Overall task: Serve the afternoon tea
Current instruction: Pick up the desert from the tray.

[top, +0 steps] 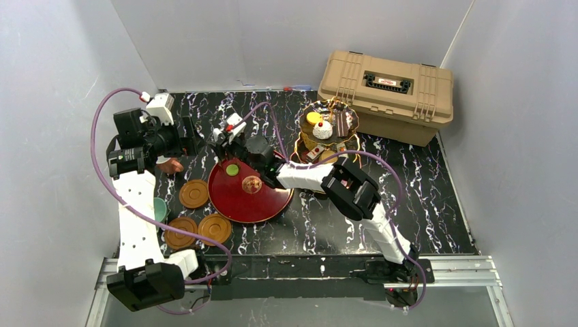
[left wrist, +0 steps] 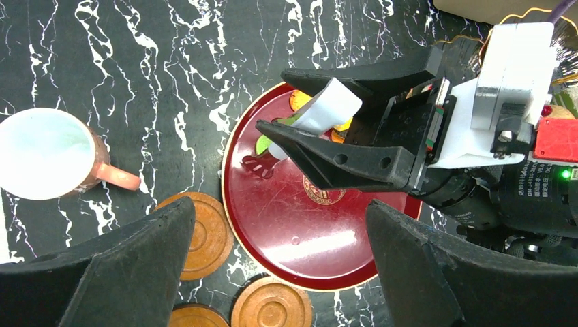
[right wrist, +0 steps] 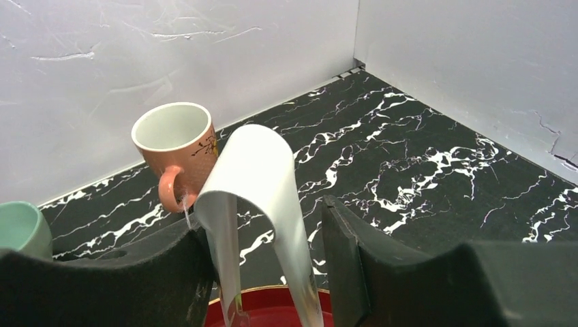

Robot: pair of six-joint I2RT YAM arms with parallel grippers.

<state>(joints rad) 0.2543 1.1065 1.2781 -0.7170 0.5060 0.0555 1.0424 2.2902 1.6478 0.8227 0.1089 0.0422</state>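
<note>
Our right claw (left wrist: 272, 101) above the red plate (left wrist: 300, 231), tongs (right wrist: 262, 170) between its jaws
We cannot tell if it grips; tongs stand bend-up. The pink cup (left wrist: 48, 153) sits upright, handle toward plate; left claw (left wrist: 279, 208) wide.

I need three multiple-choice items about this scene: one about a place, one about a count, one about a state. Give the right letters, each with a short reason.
1. Where does the salmon-pink ceramic cup stand?
A) on the black marble table, left of the round dark-red tray
B) on that tray
C) on a wooden shelf

2. How many round brown saucers are visible on the table?
A) one
B) three
C) five

3. In what state is the left gripper?
A) open, holding nothing
B) shut on the cup
C) shut on a saucer

Key: 1 A, the cup stands on bare marble beside the tray; 2 B, the top view shows three; 3 A, its fingers stand wide apart with nothing between them.
</note>
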